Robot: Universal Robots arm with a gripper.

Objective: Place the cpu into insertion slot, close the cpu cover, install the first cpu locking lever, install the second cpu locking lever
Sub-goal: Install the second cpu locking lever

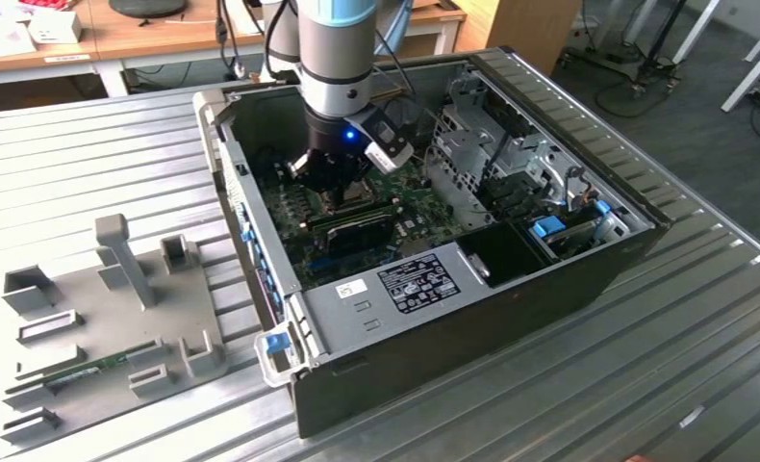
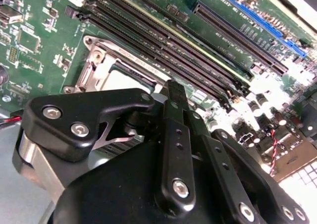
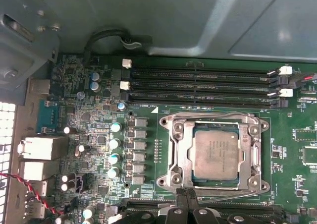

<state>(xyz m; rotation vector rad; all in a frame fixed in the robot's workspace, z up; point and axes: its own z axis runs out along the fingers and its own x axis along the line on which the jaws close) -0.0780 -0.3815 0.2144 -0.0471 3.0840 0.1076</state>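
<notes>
The cpu (image 3: 216,152), a dull grey square, lies flat in the insertion slot (image 3: 165,181) on the green board. The silvery cpu cover (image 3: 177,147) is down over it, framing the chip through its window. My gripper (image 3: 186,198) hovers at the socket's edge beside a bank of memory slots, fingers together with nothing visible between them. In the second wrist view the black gripper (image 2: 174,92) reaches toward the cover (image 2: 96,65), and a pale patch of the cpu (image 2: 124,80) shows beyond it. In the exterior view the gripper (image 1: 339,191) is low inside the open computer case (image 1: 572,279). How the locking levers stand I cannot tell.
Long black memory slots (image 3: 198,87) run beside the socket, and capacitors (image 3: 115,143) with rear port blocks (image 3: 42,147) crowd another side. Case walls and a drive cage (image 1: 483,144) hem in the arm. A grey fixture plate (image 1: 111,308) lies on the metal table at the exterior view's left.
</notes>
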